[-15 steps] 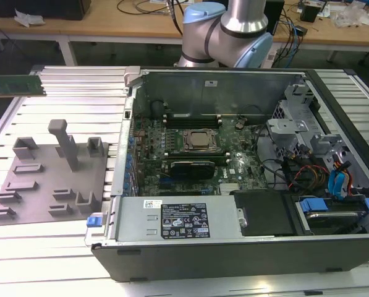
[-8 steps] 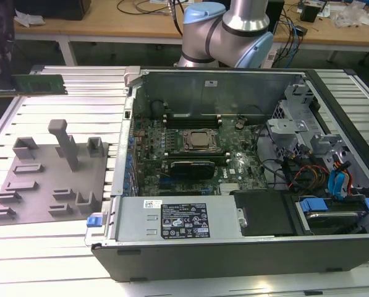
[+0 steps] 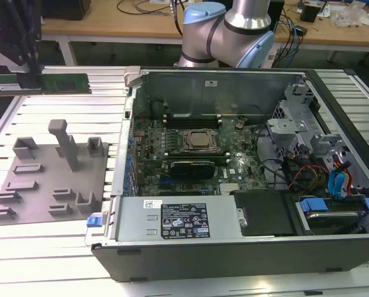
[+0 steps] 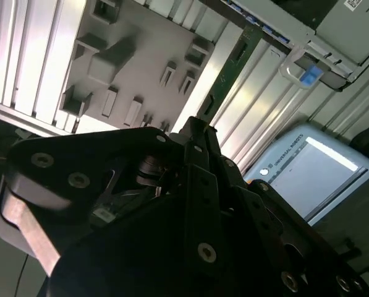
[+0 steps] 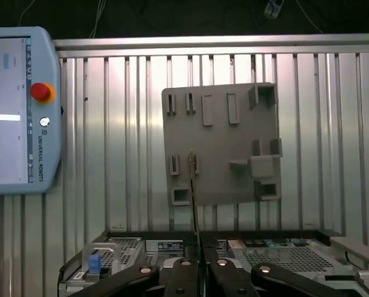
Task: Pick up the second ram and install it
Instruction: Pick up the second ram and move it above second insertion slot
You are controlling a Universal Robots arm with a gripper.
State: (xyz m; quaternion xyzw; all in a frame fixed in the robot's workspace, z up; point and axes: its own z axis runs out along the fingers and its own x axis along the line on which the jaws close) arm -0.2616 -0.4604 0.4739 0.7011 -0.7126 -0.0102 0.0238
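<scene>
since the gripper [image 3: 27,79] is clenched on the middle of the second ram [image 3: 63,83], i count the pick-up as done. the green stick hangs level in the air, above the slatted table [image 3: 48,260] and beyond the grey holder tray [image 3: 45,185], well apart from the open computer case [image 3: 233,255]. in the first wrist view i see it edge-on, as a thin line over the tray. the install is not yet done: the stick is outside the case, and the long dark memory slots [image 3: 196,116] lie inside by the processor [image 3: 199,140]. between stick and slots stands the case's side wall [image 3: 133,93]. a teach pendant [image 5: 17,111] lies on the table beside the tray.
</scene>
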